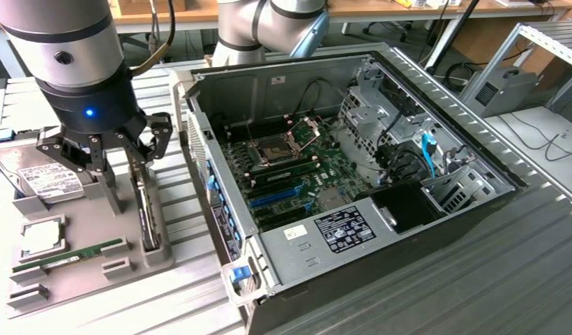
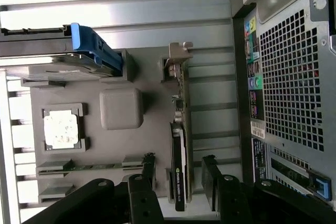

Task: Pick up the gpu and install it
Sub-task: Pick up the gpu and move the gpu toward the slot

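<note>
The gpu (image 1: pixel 149 209) stands on its long edge in a slot of the grey holder tray (image 1: pixel 81 283), its black face and dark board thin from above. My gripper (image 1: pixel 123 150) hangs just above its upper end. In the wrist view the gpu (image 2: pixel 180 140) runs between my two black fingers (image 2: pixel 148 169), with its metal bracket at the far end. The gripper (image 2: pixel 178 170) is open, with a gap between each finger and the card. The open computer case (image 1: pixel 360 153) lies beside the tray, its motherboard with blue slots (image 1: pixel 272 197) exposed.
The tray (image 2: pixel 152 93) also holds a hard drive (image 1: pixel 44 180), a CPU (image 1: pixel 41 237) and a green RAM stick (image 1: pixel 68 257). A raised grey block (image 2: pixel 121 108) sits near the card. The case's perforated rear wall (image 2: pixel 294 77) stands close by.
</note>
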`<state>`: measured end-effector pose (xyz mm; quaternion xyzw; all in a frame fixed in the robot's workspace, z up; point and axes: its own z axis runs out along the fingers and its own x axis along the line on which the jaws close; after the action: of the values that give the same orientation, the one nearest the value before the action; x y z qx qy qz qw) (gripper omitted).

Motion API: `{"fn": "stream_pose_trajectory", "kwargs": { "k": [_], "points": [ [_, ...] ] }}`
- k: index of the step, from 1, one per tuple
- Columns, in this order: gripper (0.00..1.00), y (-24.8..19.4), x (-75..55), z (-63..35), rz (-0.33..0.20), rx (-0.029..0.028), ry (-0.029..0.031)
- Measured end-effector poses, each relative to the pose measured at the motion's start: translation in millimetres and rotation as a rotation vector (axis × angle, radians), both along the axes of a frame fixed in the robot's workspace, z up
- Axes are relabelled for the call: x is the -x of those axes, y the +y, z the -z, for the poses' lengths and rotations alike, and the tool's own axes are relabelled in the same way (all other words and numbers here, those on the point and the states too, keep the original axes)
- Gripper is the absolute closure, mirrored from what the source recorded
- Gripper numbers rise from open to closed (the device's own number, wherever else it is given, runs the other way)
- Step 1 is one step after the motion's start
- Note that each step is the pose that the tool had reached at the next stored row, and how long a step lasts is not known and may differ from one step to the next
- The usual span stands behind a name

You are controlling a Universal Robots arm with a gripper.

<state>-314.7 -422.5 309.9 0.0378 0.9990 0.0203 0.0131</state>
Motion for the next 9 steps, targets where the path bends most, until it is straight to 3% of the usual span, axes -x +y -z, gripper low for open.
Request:
{"fn": "stream_pose_trajectory", "kwargs": {
  "k": [9],
  "points": [
    [0.52,0.0,0.0,16.6,0.000,0.0000,0.0001]
  ]
}}
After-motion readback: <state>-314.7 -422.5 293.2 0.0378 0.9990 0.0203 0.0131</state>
